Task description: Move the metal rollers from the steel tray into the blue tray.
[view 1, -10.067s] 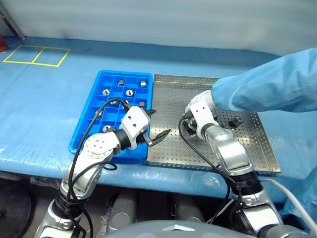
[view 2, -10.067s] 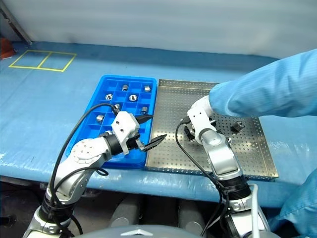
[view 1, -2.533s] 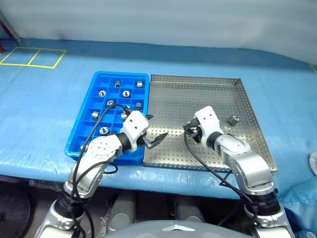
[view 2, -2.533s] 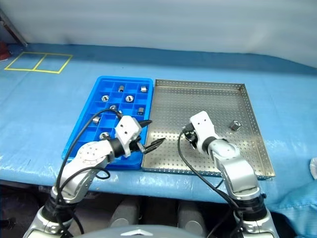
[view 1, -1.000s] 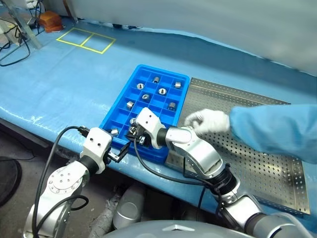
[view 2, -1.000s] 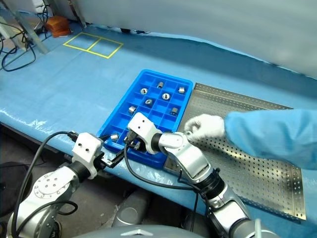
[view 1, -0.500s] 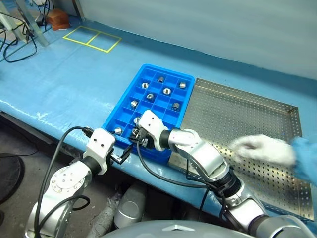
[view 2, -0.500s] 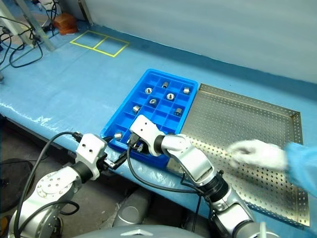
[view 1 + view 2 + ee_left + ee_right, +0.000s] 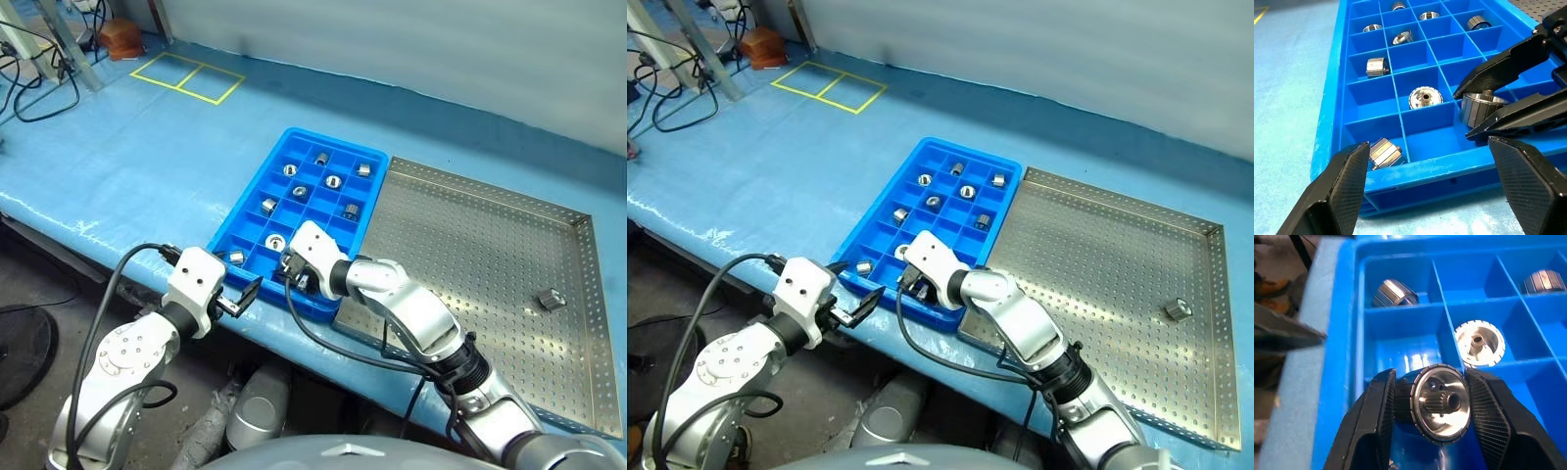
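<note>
The blue tray (image 9: 247, 191) holds several metal rollers (image 9: 300, 192) in its compartments. My right gripper (image 9: 1432, 382) is shut on one roller (image 9: 1442, 404), held just above a near-row compartment of the blue tray (image 9: 1347, 357), and it also shows in the head view as the right gripper (image 9: 292, 279). My left gripper (image 9: 243, 299) stands open and empty just off the blue tray's near edge, fingers (image 9: 1342, 191) spread wide. To the right, the steel tray (image 9: 460, 245) carries one roller (image 9: 549, 299) near its right side.
The trays sit side by side on a blue-covered table (image 9: 127, 166) whose near edge runs just under my grippers. Yellow tape squares (image 9: 186, 76) mark the far left. Cables and a stand (image 9: 39, 59) are off the table's left end.
The person's gloved hand and blue sleeve have left to the right, and a roller now lies on the steel tray. My right gripper has moved left from the steel tray to the blue tray and closed on a roller. The camera has turned.
</note>
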`<action>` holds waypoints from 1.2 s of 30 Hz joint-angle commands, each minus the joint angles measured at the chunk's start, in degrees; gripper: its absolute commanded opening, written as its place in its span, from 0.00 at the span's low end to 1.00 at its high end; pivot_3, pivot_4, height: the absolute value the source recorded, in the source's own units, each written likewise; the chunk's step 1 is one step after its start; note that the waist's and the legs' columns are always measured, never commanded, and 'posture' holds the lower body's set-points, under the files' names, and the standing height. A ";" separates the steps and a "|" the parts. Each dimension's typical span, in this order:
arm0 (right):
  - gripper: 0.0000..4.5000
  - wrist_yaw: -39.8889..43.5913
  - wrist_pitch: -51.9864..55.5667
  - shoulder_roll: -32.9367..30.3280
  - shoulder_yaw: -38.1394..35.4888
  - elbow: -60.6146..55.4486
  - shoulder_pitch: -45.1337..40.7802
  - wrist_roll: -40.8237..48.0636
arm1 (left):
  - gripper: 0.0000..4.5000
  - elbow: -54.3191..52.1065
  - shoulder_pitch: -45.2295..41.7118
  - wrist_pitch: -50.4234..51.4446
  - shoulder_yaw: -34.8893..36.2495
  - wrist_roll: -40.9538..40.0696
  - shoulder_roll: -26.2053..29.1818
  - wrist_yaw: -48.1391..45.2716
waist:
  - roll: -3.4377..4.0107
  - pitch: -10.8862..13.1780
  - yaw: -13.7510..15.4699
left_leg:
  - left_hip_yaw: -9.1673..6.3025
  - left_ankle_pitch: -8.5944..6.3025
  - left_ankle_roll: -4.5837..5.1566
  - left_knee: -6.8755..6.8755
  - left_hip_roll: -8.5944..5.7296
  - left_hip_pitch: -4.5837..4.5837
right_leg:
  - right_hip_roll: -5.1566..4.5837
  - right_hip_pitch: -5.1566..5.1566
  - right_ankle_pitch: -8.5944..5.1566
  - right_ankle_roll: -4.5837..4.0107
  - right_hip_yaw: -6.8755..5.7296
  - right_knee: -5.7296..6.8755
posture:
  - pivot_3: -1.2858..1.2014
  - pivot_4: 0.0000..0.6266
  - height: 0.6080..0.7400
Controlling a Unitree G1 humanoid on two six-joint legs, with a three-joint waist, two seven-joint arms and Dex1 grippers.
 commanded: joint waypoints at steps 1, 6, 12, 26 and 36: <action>0.42 -0.56 0.42 -0.24 -1.12 -1.08 0.30 -0.39 | 0.94 -0.76 -0.49 -1.25 0.40 -0.57 0.18 -0.18 | -0.01 -0.01 -0.04 | 0.01 0.00 0.00 0.00 0.00 0.01 | 0.00 0.00 0.00 0.00 0.00 0.00 | 0.70 0.24 1.00; 0.42 0.39 0.75 -0.99 -1.17 -1.43 0.36 0.24 | 0.94 -0.56 -0.78 -1.23 0.37 -0.61 0.32 -0.39 | -0.02 -0.02 0.06 | 0.01 0.00 0.00 -0.01 0.01 -0.07 | 0.01 0.06 0.01 0.00 0.00 0.01 | 0.70 0.24 1.00; 0.77 1.98 -0.47 -1.74 -0.27 -2.87 0.63 0.83 | 0.94 -0.11 -1.26 -1.31 0.03 -0.69 0.29 -0.59 | -0.05 -0.03 0.09 | 0.01 0.00 0.00 0.00 0.00 -0.09 | -0.01 0.07 0.01 0.01 0.00 -0.02 | 0.70 0.24 1.00; 0.89 -4.44 0.95 -5.53 -15.84 -10.02 2.49 -0.05 | 0.94 7.63 -11.36 -4.72 -8.36 -0.45 -2.19 -3.16 | -0.06 -0.04 -0.50 | -0.03 -0.02 -0.05 0.32 -0.01 -0.45 | 0.03 0.00 0.09 0.14 -0.01 -0.06 | 0.64 0.24 1.00; 0.89 -7.23 7.96 -11.22 -18.75 -16.16 10.02 -1.50 | 0.94 14.25 -17.70 -8.18 -11.37 -1.18 -2.02 -8.11 | -0.04 -0.06 -6.47 | -0.09 -0.06 0.05 0.47 0.01 -0.64 | 0.06 -0.02 0.21 0.25 0.03 -0.02 | 0.61 0.24 1.00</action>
